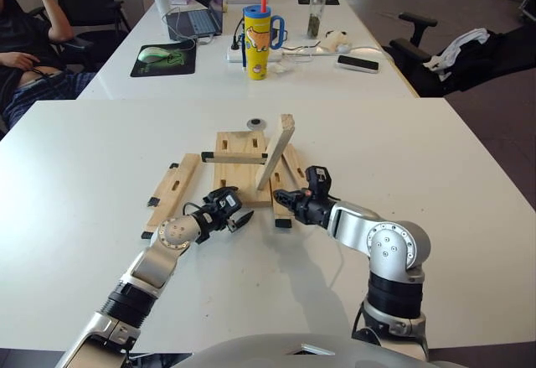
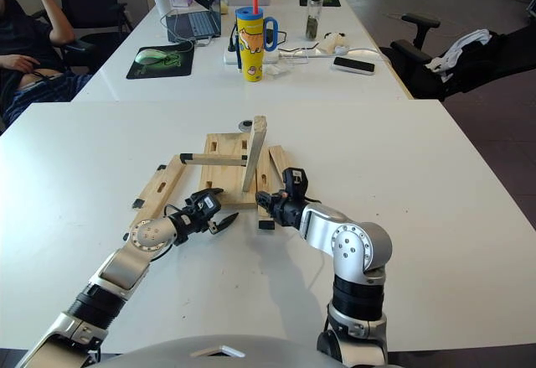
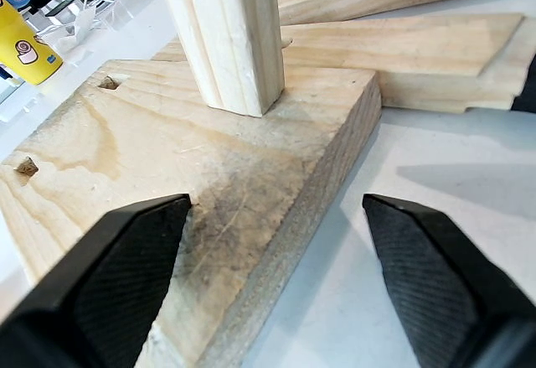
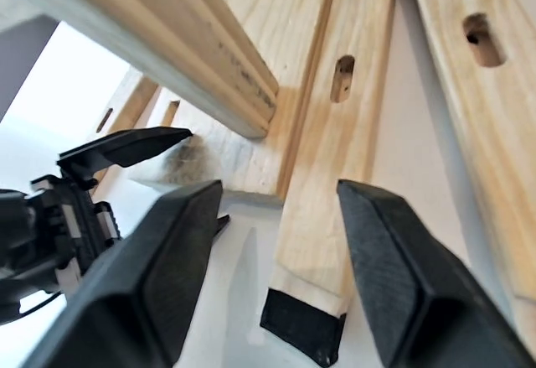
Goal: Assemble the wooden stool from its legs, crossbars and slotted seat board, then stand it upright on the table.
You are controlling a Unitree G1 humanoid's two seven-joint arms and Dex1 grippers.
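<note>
A slotted seat board [image 1: 234, 143] lies flat on a white table [image 1: 452, 184], with a tilted leg [image 1: 277, 154] standing on it. The left gripper [image 1: 237, 218] sits at the board's near corner, jaws wide open and empty. The right gripper [image 1: 283, 201] hovers over a black-tipped leg [image 4: 322, 200] lying just right of the board, jaws open, holding nothing.

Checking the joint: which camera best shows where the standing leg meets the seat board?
Left wrist view: the standing leg meets the seat board close up. The eye views show the whole leaning leg, small; the right wrist view, its side.
</note>
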